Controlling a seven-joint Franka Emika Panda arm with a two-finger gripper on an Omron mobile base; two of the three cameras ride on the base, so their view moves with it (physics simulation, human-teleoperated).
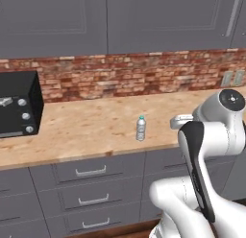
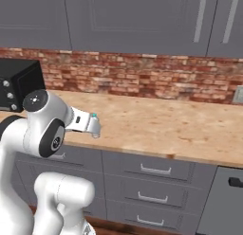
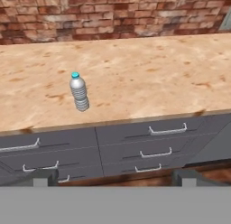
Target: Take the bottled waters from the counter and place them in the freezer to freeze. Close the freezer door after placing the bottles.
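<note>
Here, my gripper [image 3: 115, 175] hangs wide open, holding nothing; the ribbed bottle [image 3: 79, 92] stands at eleven o'clock on the tan counter [image 3: 144, 78], brick wall [image 3: 113, 15] behind.

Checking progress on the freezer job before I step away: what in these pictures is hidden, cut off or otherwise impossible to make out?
- Ribbed bottle: in the right base view the arm's wrist hides all but its teal cap; it stands whole in the left base view.
- End effector: the hand view's bottom edge cuts its fingers to short tips, set wide apart.
- Black oven: cut by the left edge of the left base view.
- Counter: both ends run past the frame.
</note>
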